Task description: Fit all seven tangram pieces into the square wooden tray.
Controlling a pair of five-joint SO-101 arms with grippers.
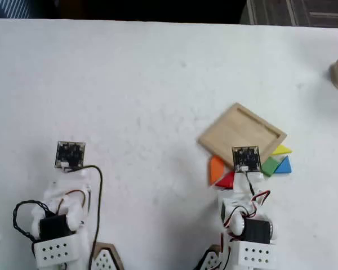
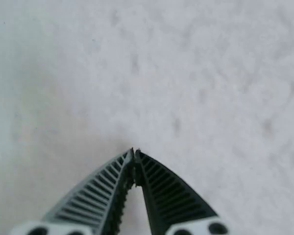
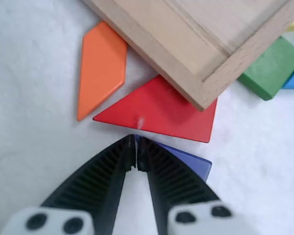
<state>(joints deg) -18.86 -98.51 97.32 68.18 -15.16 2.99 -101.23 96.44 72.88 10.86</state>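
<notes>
Hanging clenched and empty over the bare table (image 2: 186,73), the left gripper (image 2: 135,152) is well apart from every piece and threatens nothing. The right gripper (image 3: 136,139), also pinched shut on nothing, hovers with the orange parallelogram (image 3: 102,68) ahead to one side, the red triangle (image 3: 166,112) just beyond its tips and a blue piece (image 3: 191,164) beneath its fingers. The wooden tray (image 3: 157,49) appears to lie over the red triangle's far edge and the green piece (image 3: 272,68). Dragging either out would likely shift or tip the tray and scatter its neighbours.
</notes>
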